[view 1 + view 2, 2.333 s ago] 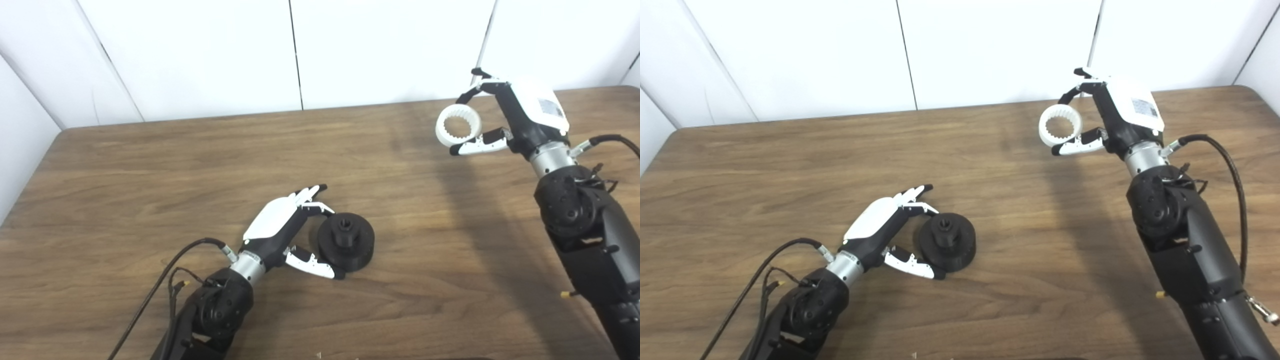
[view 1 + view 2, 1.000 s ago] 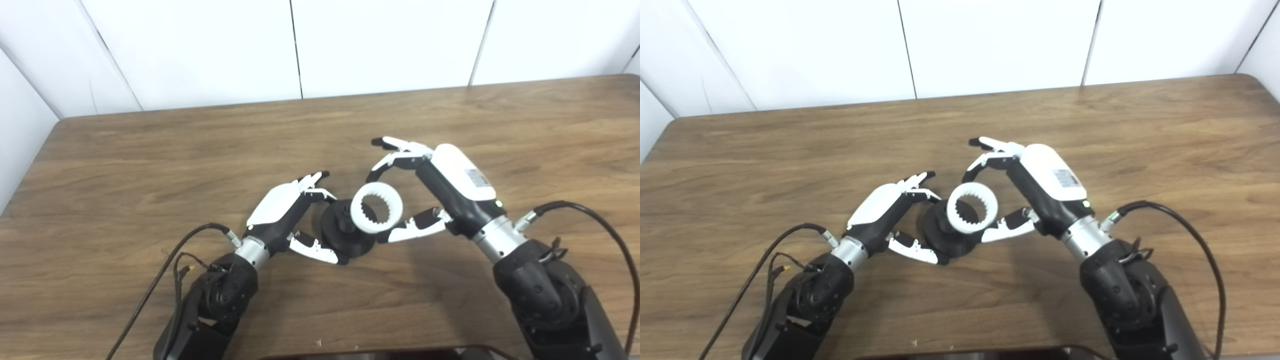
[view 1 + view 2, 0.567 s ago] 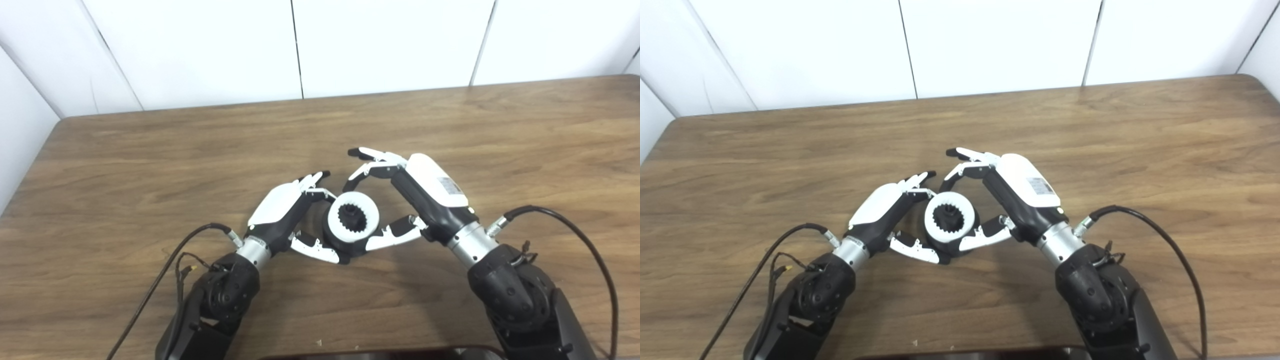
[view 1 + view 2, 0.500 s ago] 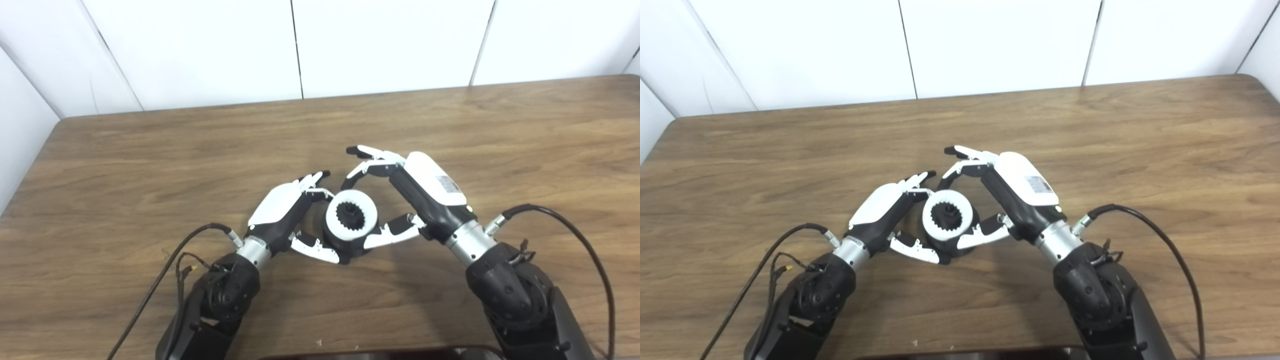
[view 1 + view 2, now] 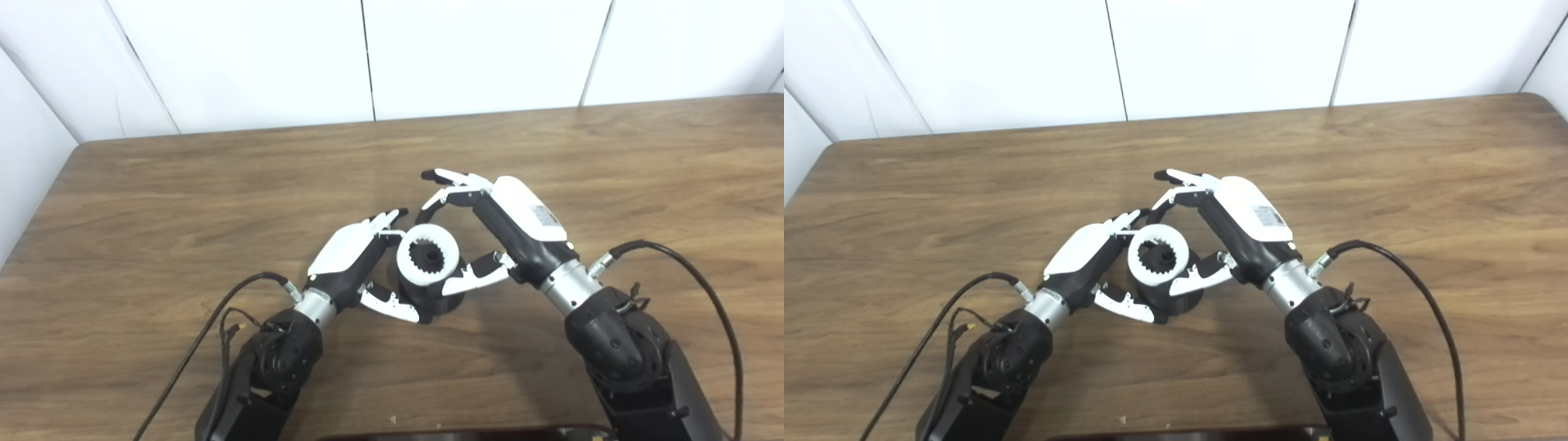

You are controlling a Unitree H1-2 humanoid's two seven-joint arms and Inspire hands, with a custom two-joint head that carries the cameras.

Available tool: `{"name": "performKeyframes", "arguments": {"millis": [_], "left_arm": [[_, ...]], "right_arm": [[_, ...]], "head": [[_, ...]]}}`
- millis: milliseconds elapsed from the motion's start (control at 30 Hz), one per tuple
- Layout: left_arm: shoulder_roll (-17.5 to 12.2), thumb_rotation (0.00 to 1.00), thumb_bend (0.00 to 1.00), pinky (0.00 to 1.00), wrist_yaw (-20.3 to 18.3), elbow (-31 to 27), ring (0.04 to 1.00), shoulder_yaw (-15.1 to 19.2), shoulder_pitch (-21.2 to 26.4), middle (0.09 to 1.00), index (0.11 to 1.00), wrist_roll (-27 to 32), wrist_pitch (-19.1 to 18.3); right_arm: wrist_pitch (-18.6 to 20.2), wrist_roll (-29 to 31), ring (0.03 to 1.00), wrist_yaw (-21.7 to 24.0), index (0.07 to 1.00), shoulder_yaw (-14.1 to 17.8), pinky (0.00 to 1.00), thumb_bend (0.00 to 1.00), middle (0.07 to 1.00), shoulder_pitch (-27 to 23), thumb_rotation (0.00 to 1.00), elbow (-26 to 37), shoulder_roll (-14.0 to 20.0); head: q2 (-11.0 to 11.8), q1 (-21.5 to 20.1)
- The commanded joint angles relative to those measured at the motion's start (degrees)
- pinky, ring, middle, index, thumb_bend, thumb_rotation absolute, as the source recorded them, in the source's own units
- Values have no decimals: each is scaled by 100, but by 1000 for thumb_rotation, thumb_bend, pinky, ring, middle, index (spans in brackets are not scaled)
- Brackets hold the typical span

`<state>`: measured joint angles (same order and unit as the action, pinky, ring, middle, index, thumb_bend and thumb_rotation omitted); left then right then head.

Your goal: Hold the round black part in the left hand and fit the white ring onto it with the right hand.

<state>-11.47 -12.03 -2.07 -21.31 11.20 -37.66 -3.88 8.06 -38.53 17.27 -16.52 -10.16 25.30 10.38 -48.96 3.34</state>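
Note:
The round black part (image 5: 444, 299) stands on the wooden table (image 5: 184, 202) near the front middle. My left hand (image 5: 349, 254) is shut on its left side, fingers behind it and thumb (image 5: 389, 304) in front. The white toothed ring (image 5: 405, 264) sits on top of the black part, and the black hub shows through its hole. My right hand (image 5: 514, 220) comes in from the right and is shut on the ring, thumb at the ring's lower right and fingers arched over its far side. How deep the ring sits is hidden.
Black cables trail from both wrists, one at the left (image 5: 202, 343) and one at the right (image 5: 704, 288). A dark object (image 5: 465, 433) lies at the bottom edge. White wall panels stand behind the table's far edge.
My right hand carried the white ring from the far right down onto the black part. In the last half second the ring shifted only slightly. My left hand stayed on the part.

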Motion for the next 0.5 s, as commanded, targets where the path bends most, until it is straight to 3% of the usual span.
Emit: {"name": "performKeyframes", "arguments": {"millis": [0,467], "left_arm": [[6,375,993,1000,-6,-132,1000,16,185,1000,613,19,27],[-49,378,994,1000,-87,-197,1000,91,206,1000,610,103,40]], "right_arm": [[-131,-1,872,-117,495,47,900,518,883,-224,154,68,-43],[-102,-29,871,-66,495,106,905,518,882,-223,155,-19,67]], "head": [[-13,-14],[-43,-77]]}}
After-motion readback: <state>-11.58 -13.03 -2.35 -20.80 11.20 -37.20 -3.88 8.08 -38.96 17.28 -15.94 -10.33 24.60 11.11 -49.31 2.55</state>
